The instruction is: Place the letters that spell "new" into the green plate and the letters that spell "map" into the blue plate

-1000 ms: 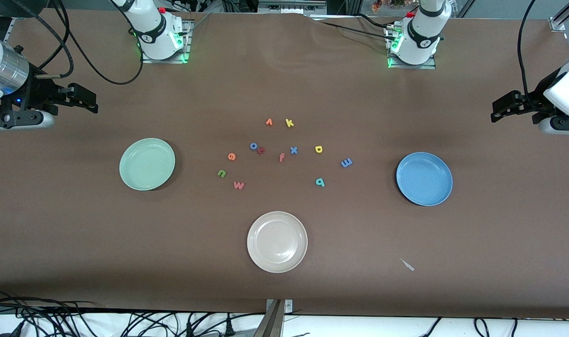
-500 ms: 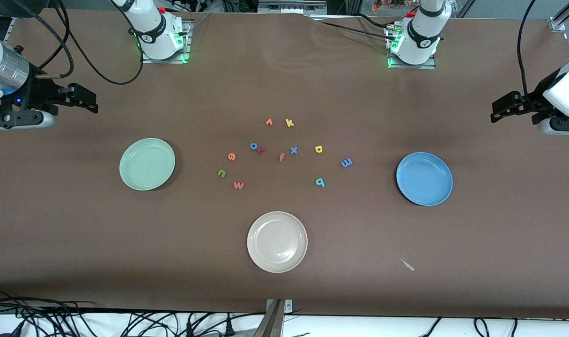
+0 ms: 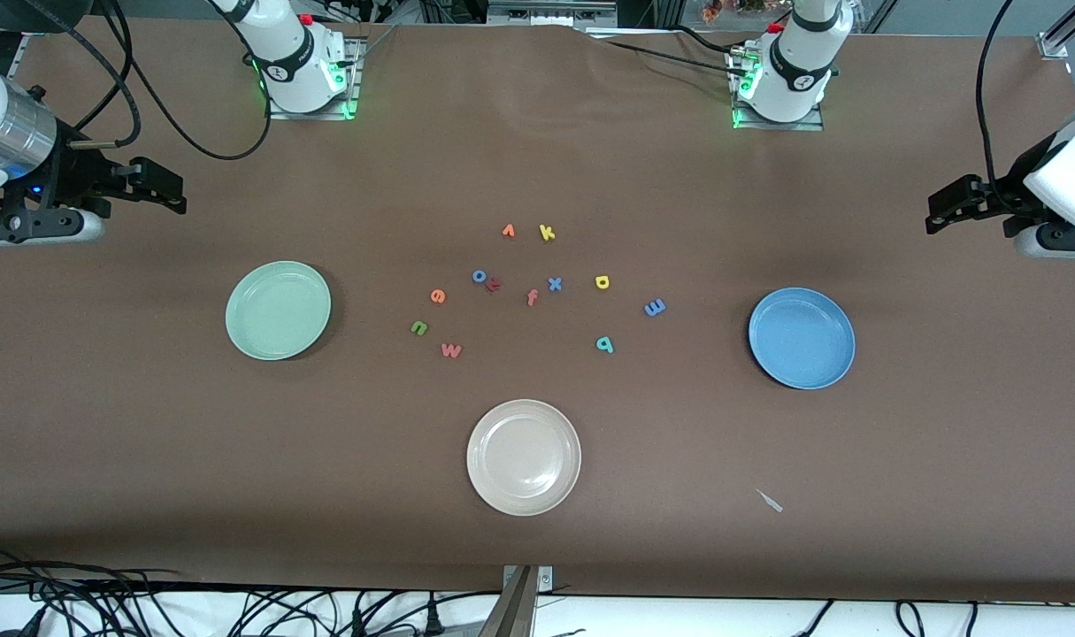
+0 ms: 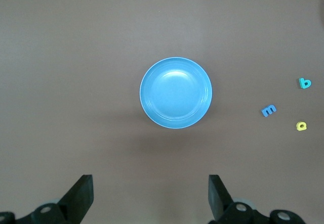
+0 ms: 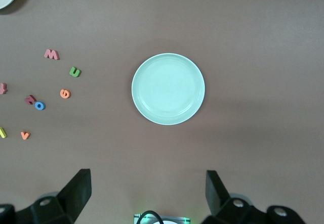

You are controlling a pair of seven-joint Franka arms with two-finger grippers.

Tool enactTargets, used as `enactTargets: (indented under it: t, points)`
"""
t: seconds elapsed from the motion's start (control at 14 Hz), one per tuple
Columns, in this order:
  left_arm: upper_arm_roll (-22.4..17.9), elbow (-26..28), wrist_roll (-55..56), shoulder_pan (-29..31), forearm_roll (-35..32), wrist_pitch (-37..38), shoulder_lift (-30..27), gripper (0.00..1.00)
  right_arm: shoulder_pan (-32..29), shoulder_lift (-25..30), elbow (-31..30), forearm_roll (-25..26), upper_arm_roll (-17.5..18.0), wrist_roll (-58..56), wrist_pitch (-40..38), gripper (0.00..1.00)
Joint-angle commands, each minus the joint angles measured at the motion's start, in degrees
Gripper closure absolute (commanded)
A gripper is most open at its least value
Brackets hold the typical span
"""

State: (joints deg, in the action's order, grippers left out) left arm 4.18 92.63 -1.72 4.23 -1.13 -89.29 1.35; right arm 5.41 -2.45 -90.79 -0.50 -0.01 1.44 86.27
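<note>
- My left gripper [image 4: 149, 196] hangs in the air at the left arm's end of the table, fingers [image 4: 81, 193] spread as wide as they go, holding nothing.
- Seen from my left wrist, the blue plate [image 4: 175, 92] lies out ahead of my spread fingertips, centred between them, with nothing in it.
- The blue m [image 4: 269, 109], yellow a [image 4: 301, 126] and teal p [image 4: 305, 83] lie on the brown table [image 3: 148, 425], off to one side of that plate and well apart from my left fingers.
- My right gripper [image 5: 147, 193] hangs at the right arm's end, fingers [image 5: 78, 188] likewise fully apart and empty.
- The green plate [image 5: 168, 88] sits ahead of my right fingertips, between them, also bare.
- The green n [image 5: 75, 72], orange e [image 5: 65, 93] and salmon-red w [image 5: 51, 54] lie beside that plate toward the table's middle, none touching it.
- In the front view the other letters, orange v [image 3: 508, 231], yellow k [image 3: 547, 233], blue o [image 3: 479, 276], dark red letter [image 3: 494, 284], blue x [image 3: 555, 284] and a salmon f [image 3: 532, 297], cluster between the two plates.
- The beige-white plate [image 3: 524, 456] lies nearer the front camera than all the letters, well clear of both my grippers.
</note>
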Motion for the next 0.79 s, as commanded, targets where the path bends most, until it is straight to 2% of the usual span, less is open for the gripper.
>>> enactTargets:
  t: [0.0, 0.36, 0.71]
  points:
    - [0.2, -0.8, -1.0, 0.0, -0.6, -0.5, 0.8, 0.0, 0.8, -0.1, 0.3, -0.5, 0.2, 0.2, -0.1, 0.0]
    - [0.2, -1.2, -0.8, -0.4, -0.6, -0.6, 1.5, 0.0, 2.8, -1.2, 0.0, -0.8, 0.2, 3.6, 2.0, 0.0]
    - [1.7, -2.6, -0.4, -4.8, -0.8, -0.6, 9.3, 0.0, 6.5, -2.8, -2.7, -0.9, 0.2, 11.5, 7.1, 0.0]
